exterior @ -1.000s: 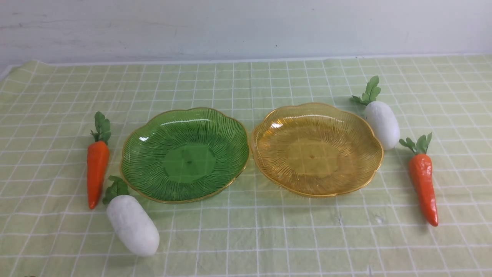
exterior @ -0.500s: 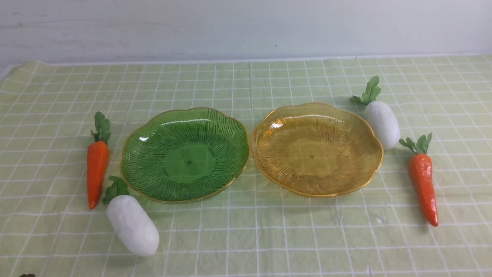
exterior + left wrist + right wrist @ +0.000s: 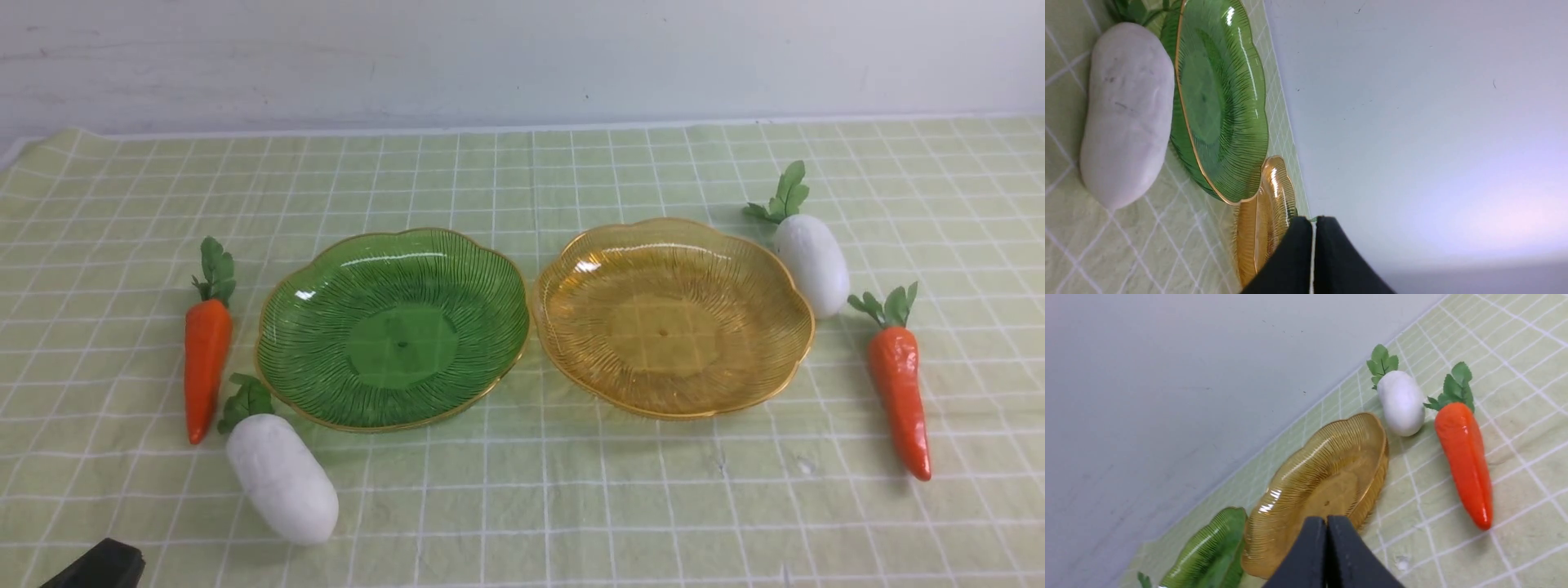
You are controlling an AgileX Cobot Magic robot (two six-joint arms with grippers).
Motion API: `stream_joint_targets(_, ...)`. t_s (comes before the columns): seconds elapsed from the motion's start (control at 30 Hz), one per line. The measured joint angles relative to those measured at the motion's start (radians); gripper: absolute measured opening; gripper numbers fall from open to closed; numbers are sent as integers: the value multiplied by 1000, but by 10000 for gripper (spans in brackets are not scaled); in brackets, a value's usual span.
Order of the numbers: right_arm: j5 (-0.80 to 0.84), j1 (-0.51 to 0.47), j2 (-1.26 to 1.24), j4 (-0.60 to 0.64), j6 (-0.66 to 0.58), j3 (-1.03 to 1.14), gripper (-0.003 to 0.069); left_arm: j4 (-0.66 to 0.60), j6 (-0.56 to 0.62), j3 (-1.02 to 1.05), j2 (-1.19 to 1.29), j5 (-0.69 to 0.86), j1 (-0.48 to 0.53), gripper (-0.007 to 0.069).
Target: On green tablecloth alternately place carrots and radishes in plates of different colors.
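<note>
- The left gripper [image 3: 1312, 221] has its two black fingers pressed together, and nothing is between them.
- The left radish [image 3: 282, 478] lies on the green tablecloth [image 3: 522, 506], near this gripper and ahead of it. It is not touched.
- The green plate [image 3: 392, 327] stands just behind that radish, farther from the gripper, and it is empty.
- The left carrot [image 3: 204, 367] lies beside the same radish, on the side away from the plate.
- The right gripper [image 3: 1326, 518] is also fully closed and holds nothing.
- The amber plate [image 3: 673, 318] is ahead of its tips, and it is empty too.
- The right carrot [image 3: 898, 400] and the right radish [image 3: 812, 265] lie on the side of the amber plate away from the green one. The radish lies just beside the rim of the plate.
</note>
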Motion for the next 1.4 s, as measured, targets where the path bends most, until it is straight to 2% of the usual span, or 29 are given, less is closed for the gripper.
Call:
stream_joint_targets(0.23,-7,0,0,11,-16,0,-15,-34,41,0,0,-23,0,-8)
stream_joint_targets(0.33,2,0,0,11,-65,-28,-15,-35,123,-32,0,-8,0,-8)
stream_joint_targets(0.43,11,0,10,-2,-167,-118,-15,-34,272,-124,7,38,0,-8)
stream_joint_targets(0.5,47,0,60,-36,-234,-198,-15,-33,407,-201,88,114,0,-8)
stream_joint_targets(0.57,88,0,109,-66,-263,-236,-15,-25,451,-228,136,157,0,-8)
stream_joint_targets(0.63,210,0,238,-138,-288,-307,-15,7,545,-296,264,300,0,-8)
stream_joint_targets(0.73,386,0,434,-250,-275,-388,-15,72,660,-398,463,515,0,-8)
stream_joint_targets(0.77,396,0,447,-258,-269,-400,-15,82,667,-405,489,528,0,-8)
stream_joint_targets(0.83,499,0,614,-359,-219,-481,-15,146,731,-492,623,664,0,-8)
stream_joint_targets(0.9,538,0,738,-422,-163,-543,-15,230,746,-576,746,740,0,-6)
stream_joint_targets(0.97,547,0,816,-447,-133,-587,-15,298,749,-623,819,753,0,-6)
stream_joint_targets(1.17,495,0,1007,-464,-110,-672,0,472,739,-679,963,688,0,5)
stream_joint_targets(1.3,329,0,1130,-466,-110,-679,66,534,685,-680,1054,663,0,34)
stream_joint_targets(1.4,227,0,1231,-479,-110,-681,162,543,662,-680,1105,658,0,74)
